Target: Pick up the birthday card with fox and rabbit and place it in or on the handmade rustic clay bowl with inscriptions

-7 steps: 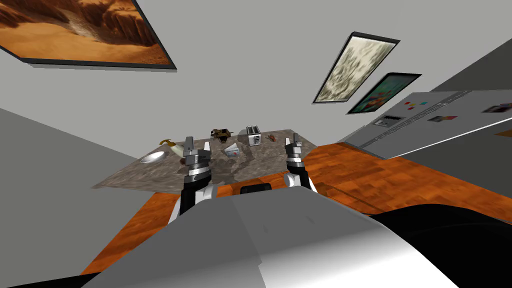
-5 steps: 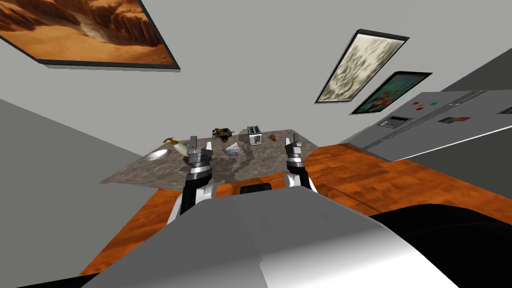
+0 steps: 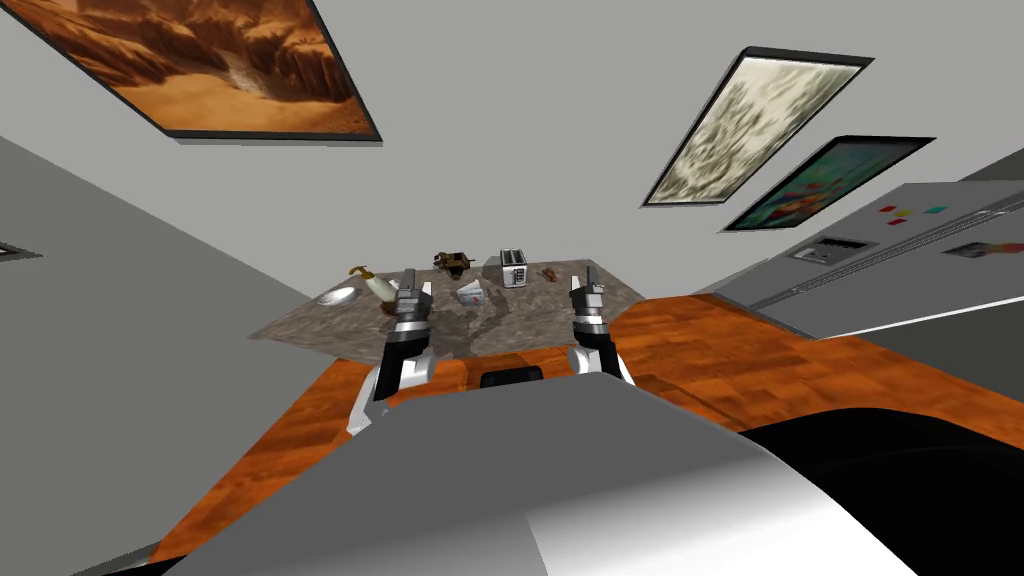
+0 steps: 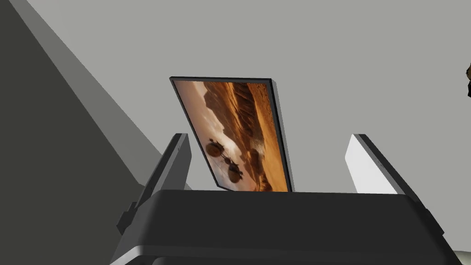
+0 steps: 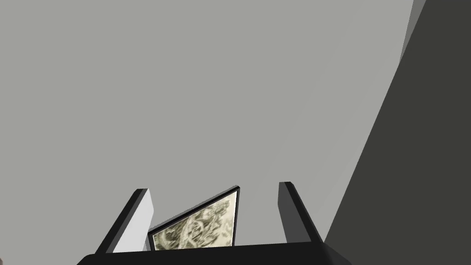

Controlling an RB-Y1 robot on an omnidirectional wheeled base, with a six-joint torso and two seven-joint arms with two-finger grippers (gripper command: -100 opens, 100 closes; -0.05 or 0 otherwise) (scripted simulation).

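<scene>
Nearest lies the orange-brown wooden plank floor, running up to the near edge of a low table with a mottled grey-brown stone top. Both arms reach forward over that near edge. The left gripper hangs over the left half of the top; in the left wrist view its two thin light grey fingers stand well apart with nothing between them. The right gripper hangs over the right half, well apart from the left one, and its fingers are likewise spread and empty.

Just beyond the left gripper and a little to its right, between the two grippers, the small pale birthday card with faint blue and red marks sits on the table, touched by neither gripper; whether it lies flat or stands folded I cannot tell. To the left of the left gripper is a cream gourd-shaped thing with a curved brown stem, and past it, near the table's left corner, the pale shallow round bowl, well apart from the card.

Along the far edge stand a small dark brown object, a boxy silver toaster and a tiny reddish-brown item. Off to the right stands a large grey refrigerator.
</scene>
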